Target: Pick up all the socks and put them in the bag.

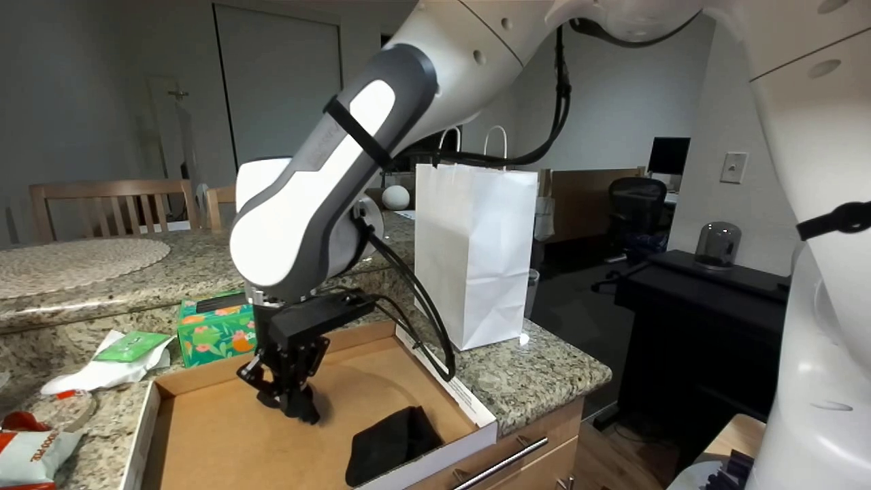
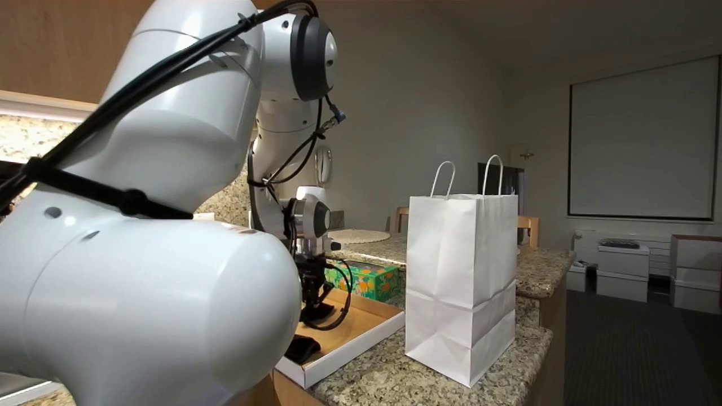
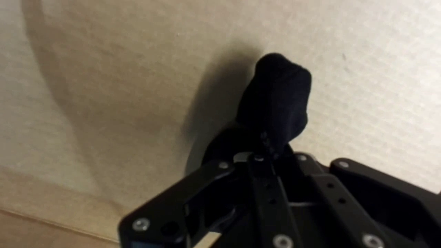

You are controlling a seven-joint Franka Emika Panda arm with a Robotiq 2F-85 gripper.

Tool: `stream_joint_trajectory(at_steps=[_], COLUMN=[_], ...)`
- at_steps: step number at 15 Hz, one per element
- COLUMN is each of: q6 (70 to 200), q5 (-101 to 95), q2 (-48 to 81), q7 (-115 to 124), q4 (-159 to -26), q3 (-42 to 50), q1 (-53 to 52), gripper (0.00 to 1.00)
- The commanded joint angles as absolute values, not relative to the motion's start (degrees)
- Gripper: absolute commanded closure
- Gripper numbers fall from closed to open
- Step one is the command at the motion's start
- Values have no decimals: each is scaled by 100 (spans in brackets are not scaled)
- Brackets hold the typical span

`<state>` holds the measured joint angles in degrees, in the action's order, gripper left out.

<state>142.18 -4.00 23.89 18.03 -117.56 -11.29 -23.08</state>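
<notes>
Gripping one black sock [image 3: 277,100] within the cardboard tray [image 1: 238,435], the fingers [image 3: 268,193] should rise vertically, clear its wall, then release only above the mouth of the white bag [image 1: 500,252], beside the tray on the counter [image 1: 558,371].

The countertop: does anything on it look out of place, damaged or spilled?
No spill shows. The untidiest spot is beside the cardboard tray: a green packet lies on a crumpled white sheet. The white bag has creases across its lower part, probably just fold lines; it stands upright, and no tear shows.
</notes>
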Motion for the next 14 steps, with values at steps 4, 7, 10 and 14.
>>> stream_joint_trajectory(at_steps=[4,7,10,14], q6=[13317,12919,12315,11731], q5=[-367,-392,-290,-182], q2=[1171,478,-212,-1005], q7=[1205,560,-57,-522], q4=[-11730,-11559,-11326,-10948], q3=[-1191,-1222,-1165,-918], q1=[-1947,-1753,-1552,-1244], gripper=[91,91,91,91])
